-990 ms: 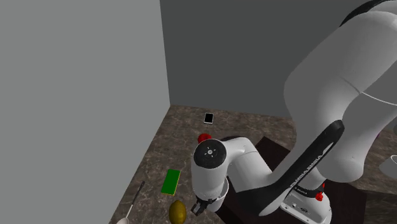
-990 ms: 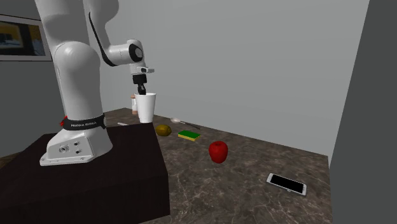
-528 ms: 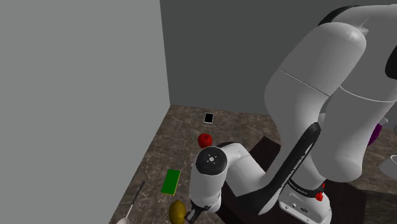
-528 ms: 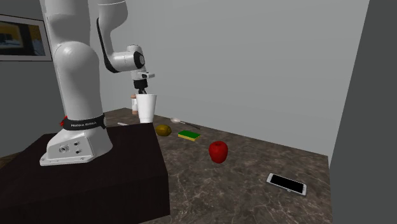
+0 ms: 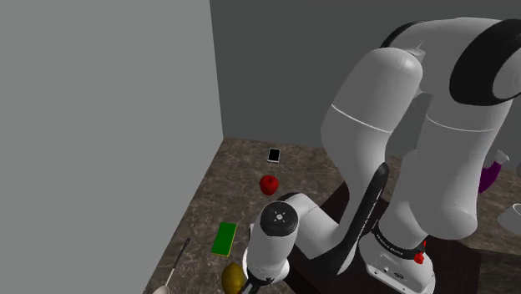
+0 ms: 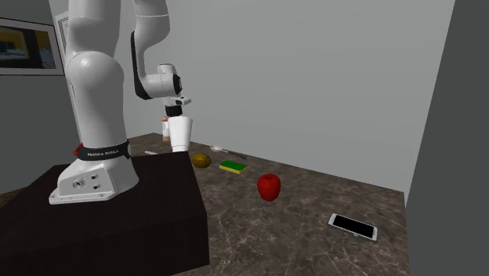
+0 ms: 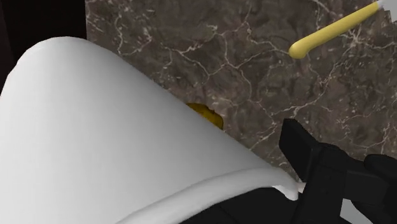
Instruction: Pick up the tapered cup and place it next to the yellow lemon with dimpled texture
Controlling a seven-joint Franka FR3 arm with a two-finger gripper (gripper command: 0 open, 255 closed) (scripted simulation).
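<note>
The tapered cup [image 6: 180, 134] stands upright on the dark marbled desk [image 6: 313, 205], left of centre in the second exterior view, just beyond the far corner of the stand [image 6: 117, 208]. Its long axis is vertical: the wide mouth faces up and the narrow foot rests on the desk. It is drawn plain white, so its material does not show.

The claw [image 6: 175, 112] hangs straight down right at the cup's rim, on the side towards the arm. I cannot tell whether it is open or clamped on the wall, as the white wall hides too much in the wrist view.

The yellow lemon [image 6: 202, 160] lies on the desk near the cup, to its right and a little farther from the camera, apart from it. A green sponge [image 6: 232, 166] lies just right of the lemon.

The cup looks light and stiff, probably with a smooth, slippery wall. With so small a foot it would likely tip at a sideways nudge. A pinch across the wall at the rim seems the safest hold. A hold around the outside would have to stay high, since the taper gives little to bear on lower down. It should be set down level and let go gently.
</note>
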